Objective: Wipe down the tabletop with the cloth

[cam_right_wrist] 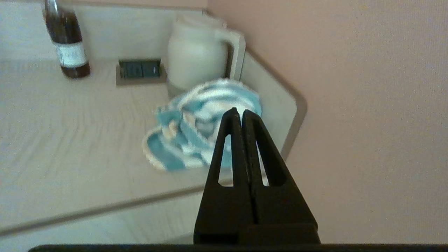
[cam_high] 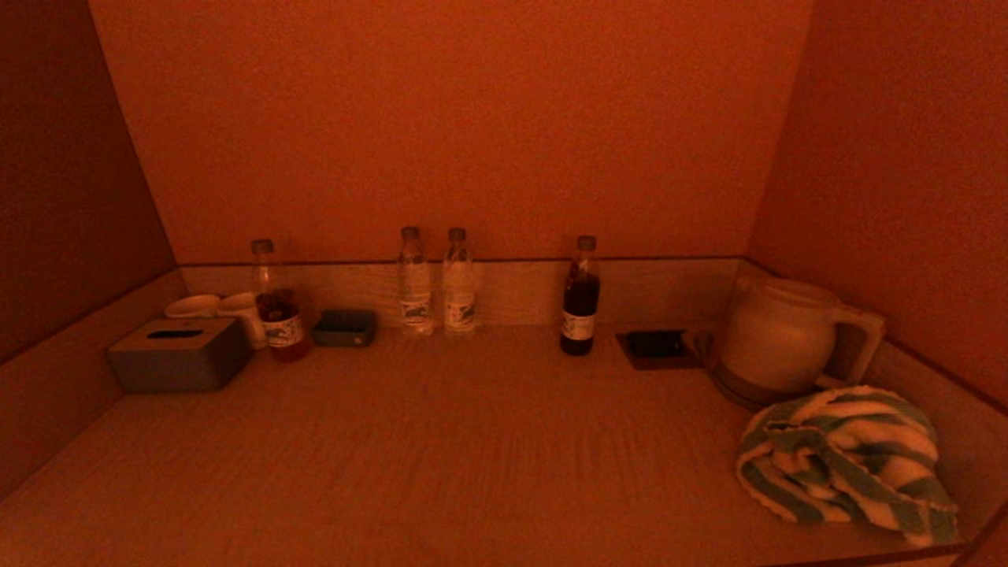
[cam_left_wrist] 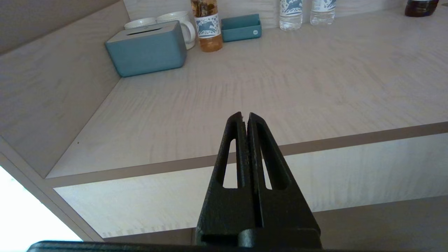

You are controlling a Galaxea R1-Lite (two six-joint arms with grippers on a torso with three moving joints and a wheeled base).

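Observation:
A crumpled teal-and-white striped cloth [cam_high: 846, 461] lies on the pale wooden tabletop [cam_high: 441, 449] at the front right, just in front of the kettle. It also shows in the right wrist view [cam_right_wrist: 190, 133]. My right gripper [cam_right_wrist: 241, 112] is shut and empty, held in the air short of the table's front edge, with the cloth beyond its tips. My left gripper [cam_left_wrist: 244, 114] is shut and empty, held in front of the table's front left edge. Neither gripper shows in the head view.
A white kettle [cam_high: 780, 335] stands at the back right beside a recessed socket panel [cam_high: 655, 346]. A dark bottle [cam_high: 580, 299], two water bottles [cam_high: 415, 283], an amber bottle [cam_high: 277, 307], a small tray [cam_high: 344, 327], cups [cam_high: 244, 311] and a tissue box [cam_high: 179, 354] line the back and left. Walls enclose three sides.

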